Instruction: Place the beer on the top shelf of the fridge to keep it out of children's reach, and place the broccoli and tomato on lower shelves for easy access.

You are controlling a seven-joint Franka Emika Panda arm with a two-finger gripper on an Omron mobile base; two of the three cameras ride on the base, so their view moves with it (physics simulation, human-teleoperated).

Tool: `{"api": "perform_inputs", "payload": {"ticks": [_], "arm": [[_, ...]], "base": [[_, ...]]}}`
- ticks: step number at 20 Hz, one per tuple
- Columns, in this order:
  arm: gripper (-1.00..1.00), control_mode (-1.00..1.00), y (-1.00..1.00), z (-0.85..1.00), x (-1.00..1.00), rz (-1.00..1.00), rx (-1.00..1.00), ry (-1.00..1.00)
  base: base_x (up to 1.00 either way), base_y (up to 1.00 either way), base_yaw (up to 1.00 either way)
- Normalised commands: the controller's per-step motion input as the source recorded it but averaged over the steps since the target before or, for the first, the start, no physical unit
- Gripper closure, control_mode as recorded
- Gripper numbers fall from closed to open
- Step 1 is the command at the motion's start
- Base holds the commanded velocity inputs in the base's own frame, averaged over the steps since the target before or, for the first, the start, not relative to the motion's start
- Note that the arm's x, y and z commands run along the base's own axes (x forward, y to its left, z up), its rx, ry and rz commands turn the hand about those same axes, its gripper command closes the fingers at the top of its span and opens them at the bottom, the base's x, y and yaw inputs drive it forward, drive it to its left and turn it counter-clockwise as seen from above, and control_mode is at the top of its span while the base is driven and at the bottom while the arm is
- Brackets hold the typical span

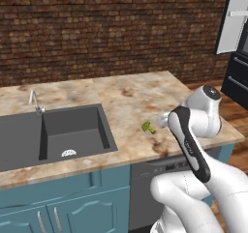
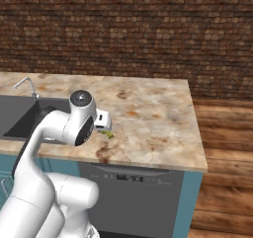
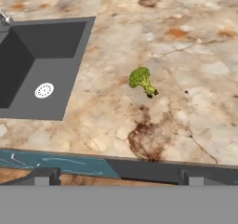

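The broccoli (image 1: pixel 147 127) (image 2: pixel 107 133) (image 3: pixel 142 80), a small yellow-green floret with a short stem, lies on its side on the marbled counter (image 1: pixel 131 96), near the front edge. My gripper (image 3: pixel 116 177) hovers above and in front of it, tilted down at the counter. Its fingertips (image 3: pixel 42 176) stand far apart, open, with nothing between them. In the right base view my white hand (image 2: pixel 102 119) hangs just above the floret. The dark fridge (image 1: pixel 236 75) stands at the far right with its pale door swung open. The beer and the tomato are out of view.
A dark sink (image 1: pixel 72 130) (image 3: pixel 42 65) with a chrome faucet (image 1: pixel 35 101) lies left of the broccoli. A brick wall backs the counter. Below the counter edge sit a dishwasher front (image 2: pixel 131 192) and teal cabinets (image 1: pixel 63 208). Wooden floor (image 2: pixel 222 148) runs to the right.
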Motion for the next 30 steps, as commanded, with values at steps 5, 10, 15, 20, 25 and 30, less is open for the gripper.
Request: {"api": "perform_inputs", "payload": {"ticks": [5, 10, 15, 20, 25, 30], "arm": [[-1.0, -1.0, 0.23, -0.33, 0.47, 0.0, 0.0, 0.07], [-1.0, -1.0, 0.01, -0.3, 0.47, 0.0, 0.0, 0.1], [-1.0, -1.0, 0.0, -0.1, 0.38, 0.0, 0.0, 0.17], [-1.0, -1.0, 0.0, -0.09, 0.35, 0.0, 0.0, 0.14], [-1.0, -1.0, -0.01, -0.22, 0.23, 0.0, 0.0, 0.12], [-1.0, -1.0, -0.05, -0.28, 0.15, 0.0, 0.0, 0.11]], "base": [[0.0, 0.0, 0.0], [0.0, 0.0, 0.0], [0.0, 0.0, 0.0], [0.0, 0.0, 0.0], [0.0, 0.0, 0.0], [0.0, 0.0, 0.0]]}}
